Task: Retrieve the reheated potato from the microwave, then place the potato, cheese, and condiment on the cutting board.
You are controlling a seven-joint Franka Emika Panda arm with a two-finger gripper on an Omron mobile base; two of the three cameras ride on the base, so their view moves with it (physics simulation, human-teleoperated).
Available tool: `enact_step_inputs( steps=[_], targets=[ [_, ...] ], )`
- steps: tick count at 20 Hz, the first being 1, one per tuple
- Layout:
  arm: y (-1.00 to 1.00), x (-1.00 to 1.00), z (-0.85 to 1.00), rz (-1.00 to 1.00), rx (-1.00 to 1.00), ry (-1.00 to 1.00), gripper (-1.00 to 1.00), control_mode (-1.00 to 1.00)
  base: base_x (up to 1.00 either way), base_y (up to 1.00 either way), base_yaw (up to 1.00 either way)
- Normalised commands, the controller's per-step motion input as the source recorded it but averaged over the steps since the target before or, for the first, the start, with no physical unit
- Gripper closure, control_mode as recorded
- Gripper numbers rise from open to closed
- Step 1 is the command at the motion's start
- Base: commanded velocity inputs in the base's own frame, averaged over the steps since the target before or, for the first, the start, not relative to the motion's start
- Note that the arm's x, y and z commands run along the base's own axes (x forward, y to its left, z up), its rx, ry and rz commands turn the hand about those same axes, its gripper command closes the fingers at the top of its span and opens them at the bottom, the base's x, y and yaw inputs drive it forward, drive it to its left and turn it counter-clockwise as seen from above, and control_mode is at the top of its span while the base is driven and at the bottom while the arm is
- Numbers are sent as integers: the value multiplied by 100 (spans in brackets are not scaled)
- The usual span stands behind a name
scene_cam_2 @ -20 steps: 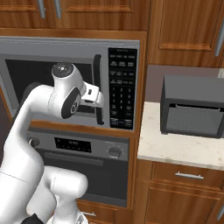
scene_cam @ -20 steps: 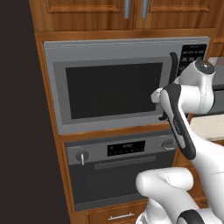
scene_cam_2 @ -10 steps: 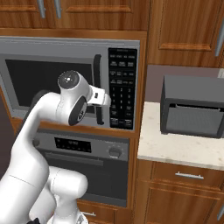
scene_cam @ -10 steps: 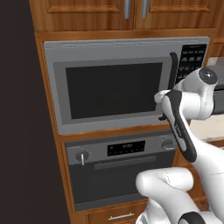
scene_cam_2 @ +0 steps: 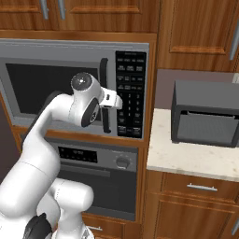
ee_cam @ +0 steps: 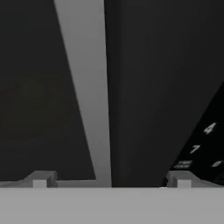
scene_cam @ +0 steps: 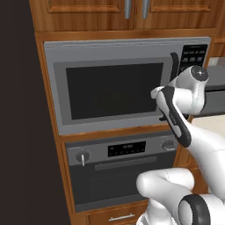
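Hand jaws stand wide apart, gripping nothing; its two light grey fingertips rise far apart at the bottom of the hand view, straddling the dark vertical bar of the microwave's handle. Left of that bar runs a strip of grey steel door frame, then the dark window; at the lower right, white keypad digits show on black.

From the right base view, the hand sits at the end of the white arm, right up against the black handle of the microwave; whether it touches the handle cannot be told. The microwave door is shut, so the potato inside is hidden behind the dark window. The black keypad panel lies just right of the handle.

In the left base view the arm's wrist covers the lower part of the handle, and the microwave fills the wooden cabinet opening. Below it sits a black-fronted oven with a knob at each end and a display between them.

To the right, on the pale stone bench, stands a dark grey toaster oven. Wooden cabinets hang above.
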Motion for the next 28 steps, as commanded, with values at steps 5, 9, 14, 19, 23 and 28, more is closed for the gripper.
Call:
enact_step_inputs(
  steps=[5, 9, 14, 19, 23, 28],
  targets=[
    [0, 48, -7, 0, 0, 0, -100, -100, 0, 0, 0],
    [4, 47, -13, 0, 0, -3, 100, -100, 0, 0, 0],
    [19, 42, -20, 0, 0, -15, 100, -100, 0, 0, 0],
    [37, 42, -28, 0, 0, -22, 100, -100, 0, 0, 0],
    [46, 27, -38, 0, 2, -23, 100, -100, 0, 0, 0],
    [50, 0, -35, 6, 9, -18, 100, -100, 0, 0, 0]
  ],
)
